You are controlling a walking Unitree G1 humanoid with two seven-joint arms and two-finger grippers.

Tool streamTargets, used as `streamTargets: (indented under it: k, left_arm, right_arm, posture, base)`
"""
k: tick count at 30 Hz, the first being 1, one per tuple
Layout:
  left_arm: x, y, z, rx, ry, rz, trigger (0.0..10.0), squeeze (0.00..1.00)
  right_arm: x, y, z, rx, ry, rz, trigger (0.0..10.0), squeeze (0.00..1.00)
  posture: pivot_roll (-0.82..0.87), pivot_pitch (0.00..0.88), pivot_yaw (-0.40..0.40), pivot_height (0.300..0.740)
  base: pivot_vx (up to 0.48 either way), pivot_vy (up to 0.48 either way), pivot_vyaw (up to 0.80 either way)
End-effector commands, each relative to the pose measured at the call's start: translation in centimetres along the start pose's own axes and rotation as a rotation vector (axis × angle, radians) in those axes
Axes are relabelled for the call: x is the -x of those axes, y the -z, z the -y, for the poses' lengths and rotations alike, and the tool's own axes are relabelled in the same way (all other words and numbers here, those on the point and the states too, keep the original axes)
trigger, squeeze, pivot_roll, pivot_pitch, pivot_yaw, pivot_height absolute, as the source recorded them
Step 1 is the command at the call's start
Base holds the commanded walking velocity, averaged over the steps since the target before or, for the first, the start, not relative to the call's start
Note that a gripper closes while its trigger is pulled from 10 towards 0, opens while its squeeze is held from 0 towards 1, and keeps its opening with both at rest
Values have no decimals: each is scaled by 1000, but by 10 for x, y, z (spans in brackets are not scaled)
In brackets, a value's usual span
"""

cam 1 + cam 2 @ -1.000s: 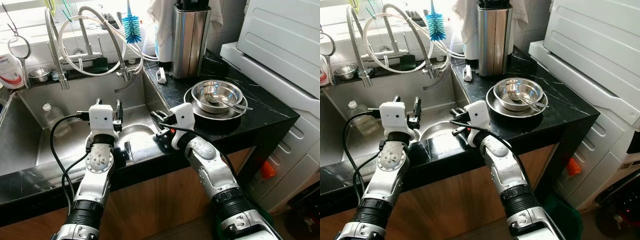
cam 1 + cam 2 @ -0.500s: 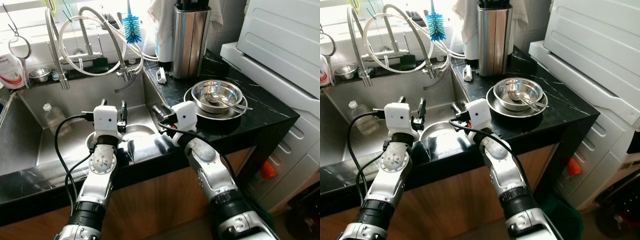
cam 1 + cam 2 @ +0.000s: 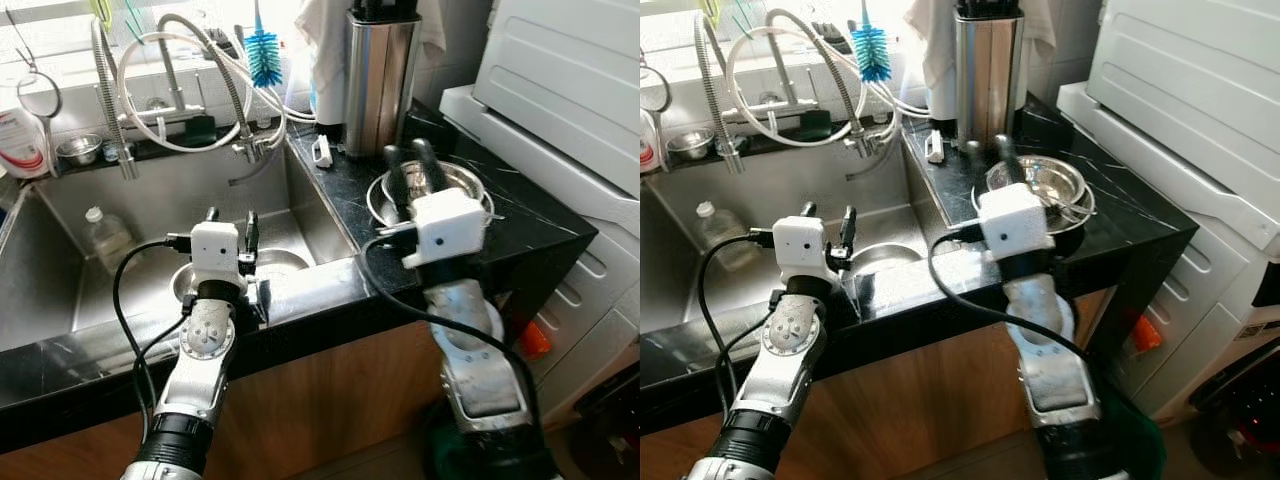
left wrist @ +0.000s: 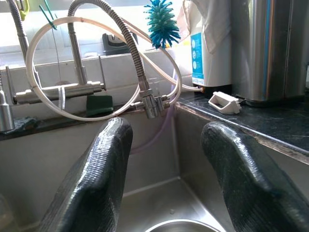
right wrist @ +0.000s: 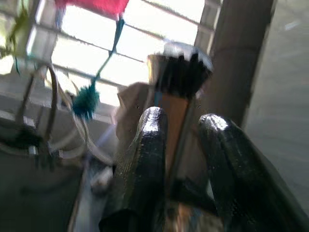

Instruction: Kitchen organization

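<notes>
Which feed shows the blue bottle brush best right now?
Left wrist view: the bottle brush is sharp and close above the hose. Both eye views show it small by the window; the right wrist view shows only a blurred teal smear.

Bowl [image 3: 268, 263] in sink [image 3: 90, 290], left of counter [image 3: 520, 225]

Silver arms [image 3: 200, 345], white wrist boxes [image 3: 218, 243], black cables — fingers [image 4: 104, 169] seemingly ribbed.

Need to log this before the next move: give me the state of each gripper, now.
Left gripper: jaws open, holding nothing, over the sink.
Right gripper: jaws open, holding nothing, raised over the steel bowls on the counter.
</notes>
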State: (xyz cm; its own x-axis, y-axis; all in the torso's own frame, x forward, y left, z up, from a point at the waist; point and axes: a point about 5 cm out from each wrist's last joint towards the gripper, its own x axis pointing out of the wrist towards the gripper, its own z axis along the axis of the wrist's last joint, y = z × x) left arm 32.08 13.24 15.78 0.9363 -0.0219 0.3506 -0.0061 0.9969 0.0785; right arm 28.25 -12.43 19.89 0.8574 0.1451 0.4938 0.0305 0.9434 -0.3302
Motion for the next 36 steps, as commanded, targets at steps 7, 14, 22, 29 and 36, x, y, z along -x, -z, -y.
streamTargets:
  k: [7,14,22,29,36]
  left_arm:
    - [1,3,0,-9,20,-13,10000,0]
    - [1,6,-2,-16,21,-28,10000,0]
    - [0,6,-3,-19,21,-32,10000,0]
    - [0,6,-3,-18,18,-29,10000,0]
    - [0,6,-2,-18,21,-30,10000,0]
  right_arm:
    - [22,17,-2,-34,14,-128,10000,1000]
    - [30,35,7,-75,142,-272,10000,1000]
    - [36,55,18,-155,242,-389,10000,1000]
    - [30,56,14,-182,247,-409,10000,0]
    - [19,54,5,-176,167,-377,10000,0]
  posture:
    - [-173,0,48,740]
    - [-169,0,52,740]
    - [-171,0,60,740]
    - [-160,0,56,740]
    - [-160,0,57,740]
  base:
    - [0,0,0]
    - [0,0,0]
    - [0,0,0]
    - [0,0,0]
    - [0,0,0]
